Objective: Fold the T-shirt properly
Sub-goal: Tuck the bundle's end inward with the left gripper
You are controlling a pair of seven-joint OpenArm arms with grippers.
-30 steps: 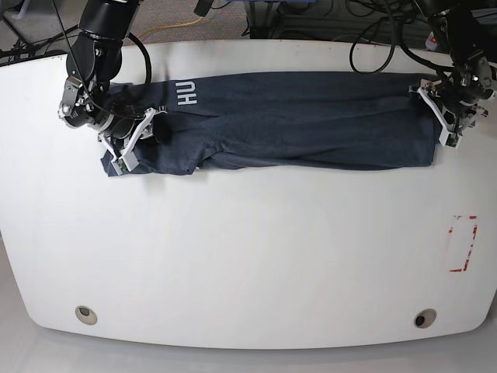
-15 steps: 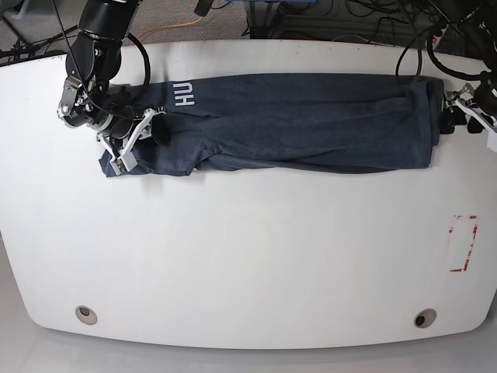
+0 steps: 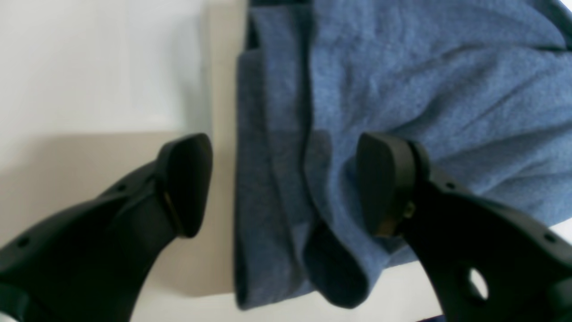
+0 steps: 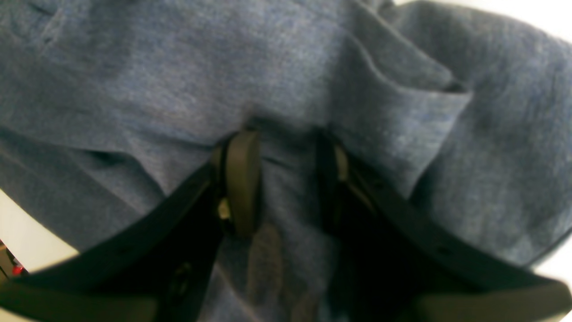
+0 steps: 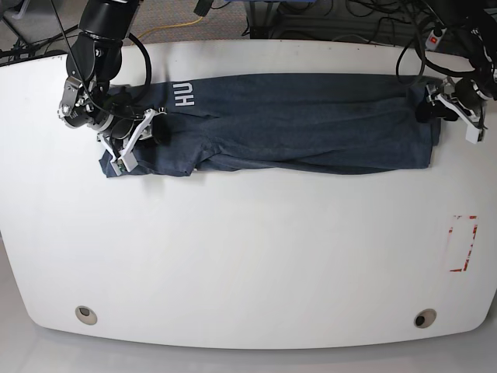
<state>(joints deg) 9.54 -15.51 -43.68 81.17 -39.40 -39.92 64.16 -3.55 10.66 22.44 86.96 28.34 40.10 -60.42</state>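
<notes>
The desk (image 5: pixel 248 264) is bare white up front, and the T-shirt (image 5: pixel 311 120) lies folded into a long band across its far half (only "HU" of the lettering shows). The right gripper (image 4: pixel 286 179) is clamped on a bunch of fabric at one end. The left gripper (image 3: pixel 286 183) hangs spread wide over the other end, one finger above cloth, one above desk.

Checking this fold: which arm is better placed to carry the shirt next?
Right. The right tool is shut on the T-shirt; the left tool is open, straddling its edge.
</notes>
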